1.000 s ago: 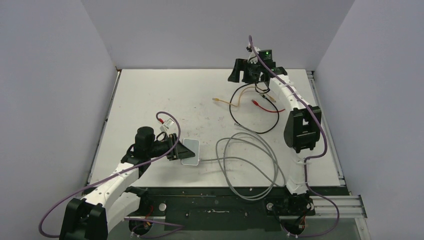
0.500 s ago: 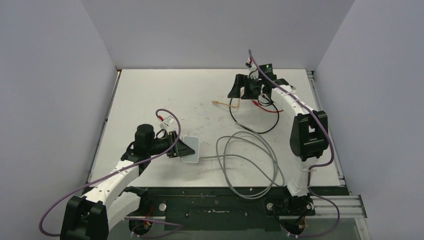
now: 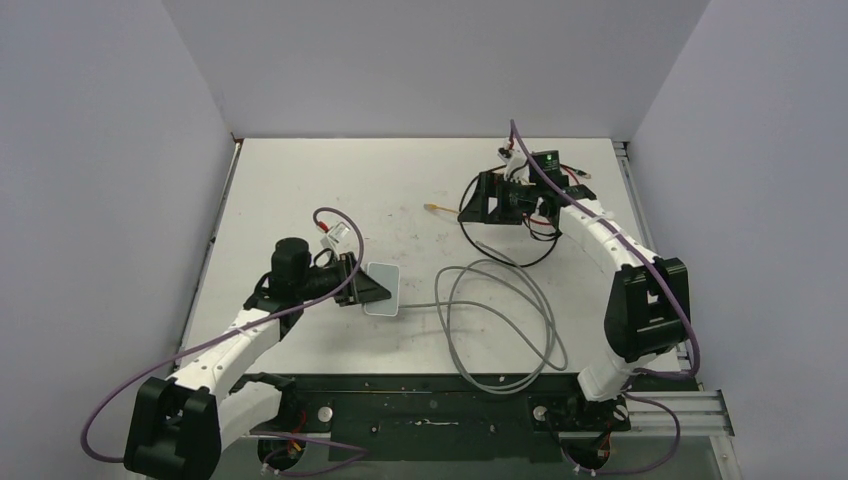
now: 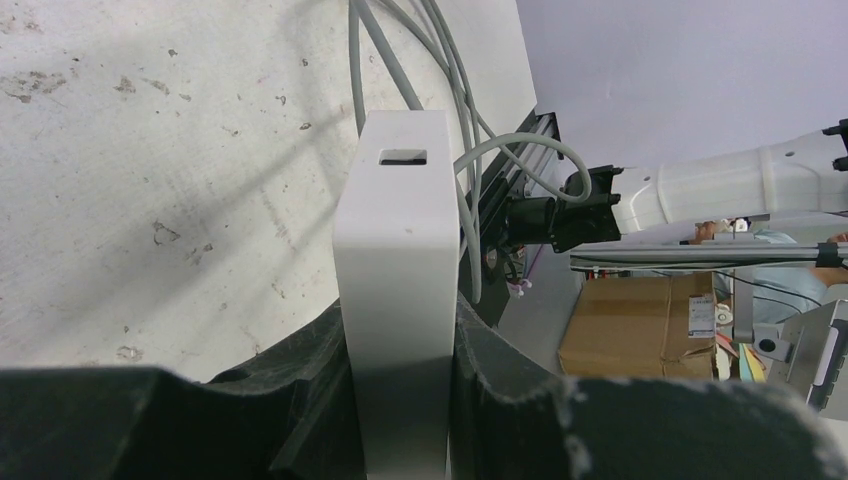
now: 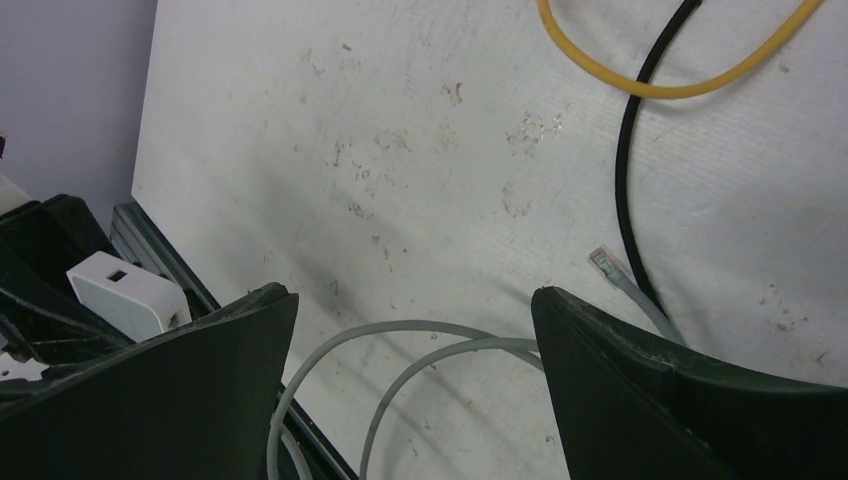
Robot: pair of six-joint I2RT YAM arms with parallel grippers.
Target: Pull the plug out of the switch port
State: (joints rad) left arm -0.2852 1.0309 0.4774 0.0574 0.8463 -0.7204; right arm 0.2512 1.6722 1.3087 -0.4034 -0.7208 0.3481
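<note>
From above, the left pincer (image 3: pixel 367 290) grasps the switch (image 3: pixel 386 291) left of centre above the tabletop (image 3: pixel 300 190), and a grey cable (image 3: pixel 420 308) meets its right edge. The left wrist shows the switch clamped between both fingers (image 4: pixel 300 410). In the right wrist view, the right pincer (image 5: pixel 410 330) is spread wide and empty above the cable loops.

The right gripper (image 3: pixel 475 198) has come nearer from the far edge; its arm's elbow has swung out to the right and toward the near edge. It now covers most of the yellow cable (image 3: pixel 440 208); the left gripper (image 3: pixel 362 290) and the switch (image 3: pixel 386 290) clamped in it have crept slightly farther.
</note>
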